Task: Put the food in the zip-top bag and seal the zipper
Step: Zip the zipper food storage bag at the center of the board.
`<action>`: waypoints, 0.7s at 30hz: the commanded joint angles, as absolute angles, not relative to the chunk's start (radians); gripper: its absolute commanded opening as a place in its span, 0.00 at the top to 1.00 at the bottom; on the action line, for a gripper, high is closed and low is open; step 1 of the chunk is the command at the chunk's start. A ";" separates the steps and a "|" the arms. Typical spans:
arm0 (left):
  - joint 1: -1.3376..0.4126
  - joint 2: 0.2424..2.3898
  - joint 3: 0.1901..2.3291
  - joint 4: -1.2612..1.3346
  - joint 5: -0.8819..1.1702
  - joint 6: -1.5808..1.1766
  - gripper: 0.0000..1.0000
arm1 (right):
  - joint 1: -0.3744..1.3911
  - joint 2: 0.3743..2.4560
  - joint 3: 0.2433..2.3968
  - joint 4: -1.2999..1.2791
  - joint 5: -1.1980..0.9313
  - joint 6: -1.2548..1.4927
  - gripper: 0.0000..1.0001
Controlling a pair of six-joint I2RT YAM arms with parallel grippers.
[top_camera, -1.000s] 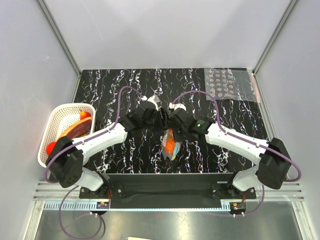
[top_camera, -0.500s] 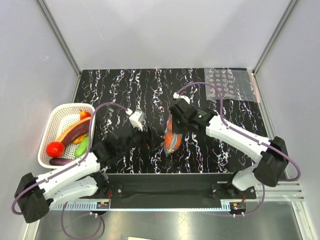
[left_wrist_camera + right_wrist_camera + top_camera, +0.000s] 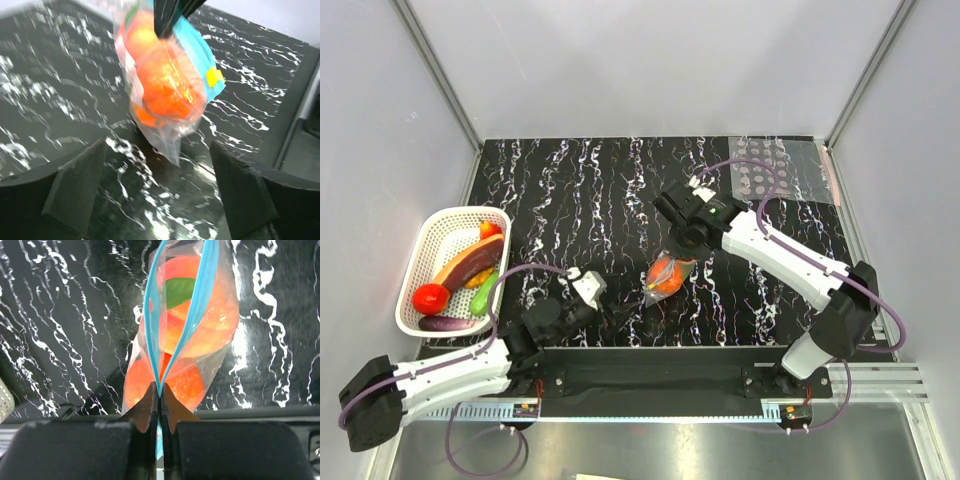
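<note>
Closest to us, the left gripper point(image 3: 157, 145) is held well above the near edge of the black marbled table point(image 3: 570, 190), its jaws spread wide and holding nothing. The clear bag point(image 3: 165, 95) hangs just beyond its fingers point(image 3: 75, 185), apart from them. We see the toy fruits point(image 3: 190, 335) packed inside the bag, orange ones low down and one with a green patch higher up. The bag's lower corner reaches down toward the tabletop, though we cannot tell whether it touches. The right gripper point(image 3: 159, 390) comes down from above and is clamped tight on one end of the blue zipper point(image 3: 202, 300). It carries the bag by that strip. Beyond the pinch, we see the strip's two blue tracks spread apart, with the fruit showing between them. A small yellow tab point(image 3: 215, 76) sticks out from the blue edge. Off to the left stands a white basket point(image 3: 420, 250), well apart from the bag, holding a red tomato point(image 3: 430, 297), a purple eggplant point(image 3: 442, 323) and other toy food. At the far right corner lies a clear sheet point(image 3: 775, 170) printed with grey dots.
</note>
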State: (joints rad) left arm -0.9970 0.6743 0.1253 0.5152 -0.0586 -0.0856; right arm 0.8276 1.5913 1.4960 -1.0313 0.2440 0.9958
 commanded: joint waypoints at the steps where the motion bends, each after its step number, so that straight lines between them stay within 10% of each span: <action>1: -1.005 0.666 0.091 0.780 -0.037 0.103 0.13 | 0.816 1.595 1.532 -1.081 0.252 1.110 1.00; 21: -1.005 1.017 0.150 1.155 0.095 0.227 0.46 | 0.818 1.537 1.485 -1.029 0.206 1.181 1.00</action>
State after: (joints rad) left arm -1.0016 0.9977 0.1005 1.0119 0.0643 0.2173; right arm 0.8234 1.5837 1.4857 -1.0477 0.1963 1.1526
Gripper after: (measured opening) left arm 0.547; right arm 0.032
